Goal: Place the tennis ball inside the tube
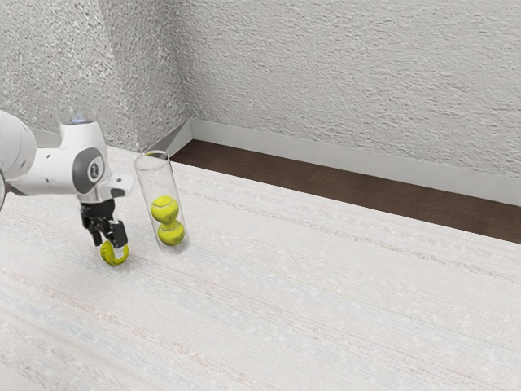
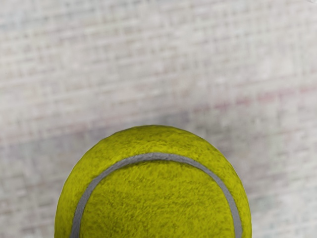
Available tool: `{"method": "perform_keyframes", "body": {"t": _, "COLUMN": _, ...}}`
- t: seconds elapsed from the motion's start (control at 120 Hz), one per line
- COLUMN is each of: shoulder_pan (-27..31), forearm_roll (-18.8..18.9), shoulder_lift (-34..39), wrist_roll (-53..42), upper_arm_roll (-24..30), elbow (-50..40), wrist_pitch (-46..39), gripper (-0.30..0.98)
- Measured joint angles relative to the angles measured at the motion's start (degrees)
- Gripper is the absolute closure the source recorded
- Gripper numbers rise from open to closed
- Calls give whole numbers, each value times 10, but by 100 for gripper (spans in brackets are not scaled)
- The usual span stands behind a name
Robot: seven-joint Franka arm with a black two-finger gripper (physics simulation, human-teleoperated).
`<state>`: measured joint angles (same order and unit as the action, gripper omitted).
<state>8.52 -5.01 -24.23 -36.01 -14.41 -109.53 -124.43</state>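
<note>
Since the loose tennis ball should be light, springy and grippy in its felt, I'd take it across its widest part, gently. It's outside the tube, near its base, at my gripper; whether that's clamped or released, I can't tell. Counting: one tube, one loose ball, two inner balls.
</note>
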Motion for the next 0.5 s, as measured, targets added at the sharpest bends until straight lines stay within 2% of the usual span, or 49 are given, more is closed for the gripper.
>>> {"method": "perform_keyframes", "body": {"t": 0.5, "shoulder_pan": -1, "forearm_roll": -13, "shoulder_lift": -25, "wrist_roll": -1, "upper_arm_roll": 3, "elbow": -7, "wrist_pitch": -47, "gripper": 2}}
